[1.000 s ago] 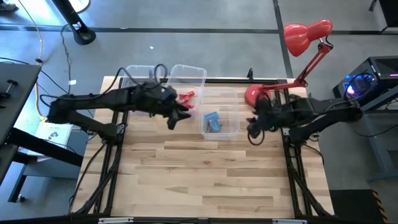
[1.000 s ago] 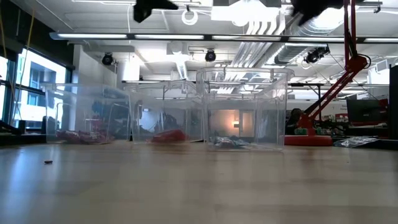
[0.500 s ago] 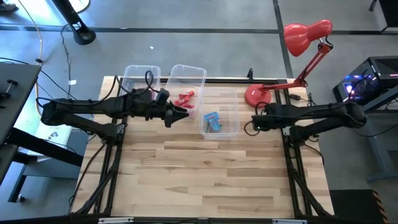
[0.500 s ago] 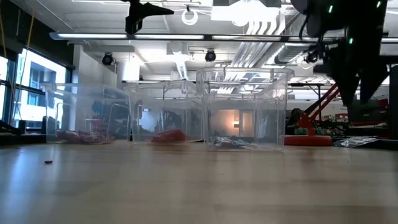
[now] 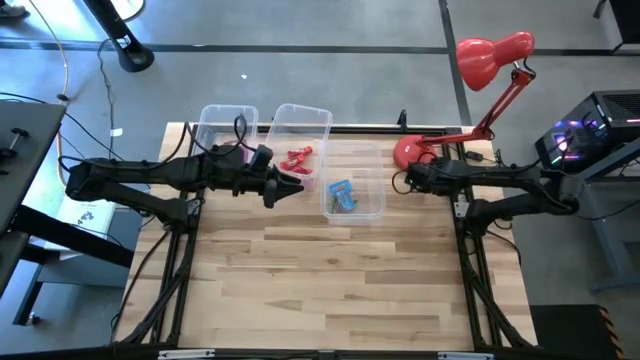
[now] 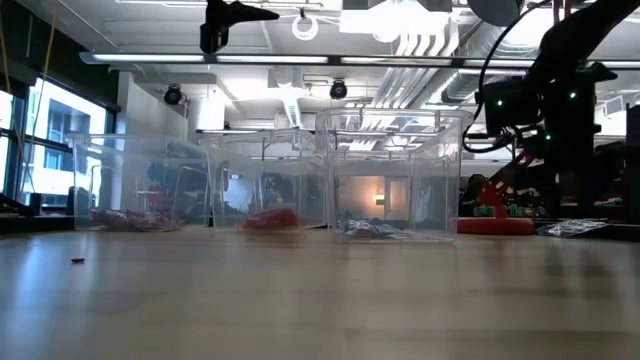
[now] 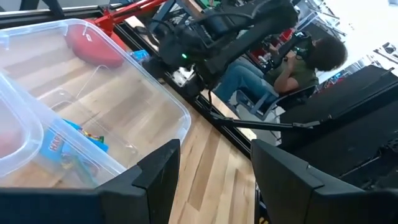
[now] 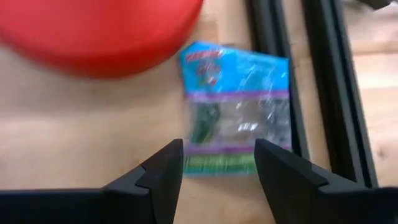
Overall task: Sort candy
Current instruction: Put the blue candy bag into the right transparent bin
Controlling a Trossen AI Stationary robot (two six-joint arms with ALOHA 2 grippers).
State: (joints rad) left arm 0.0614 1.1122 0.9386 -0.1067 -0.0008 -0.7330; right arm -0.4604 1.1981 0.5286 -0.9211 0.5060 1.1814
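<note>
One blue-green candy packet (image 8: 236,115) lies flat on the table beside the red lamp base (image 8: 99,31). My right gripper (image 8: 217,171) hovers open just above it, near the table's far right corner (image 5: 408,180). More blue-green packets (image 5: 341,195) lie in the right clear bin, red pieces (image 5: 297,158) in the middle bin, pink ones (image 6: 130,218) in the left bin. My left gripper (image 5: 290,187) hangs open and level, high above the near rim of the middle bin; its wrist view (image 7: 214,180) looks over the right bin.
Three clear bins (image 5: 352,160) stand in a row at the table's far side. The red desk lamp (image 5: 490,55) rises from its base (image 5: 410,150) at the far right. A black rail (image 8: 329,93) runs beside the packet. A person (image 7: 298,62) sits beyond the table.
My right gripper has come down and moved toward the table's right edge, ending beside the lamp base. My left arm first levelled out from a downward tilt above the middle bin, then kept still. No candy has moved.
</note>
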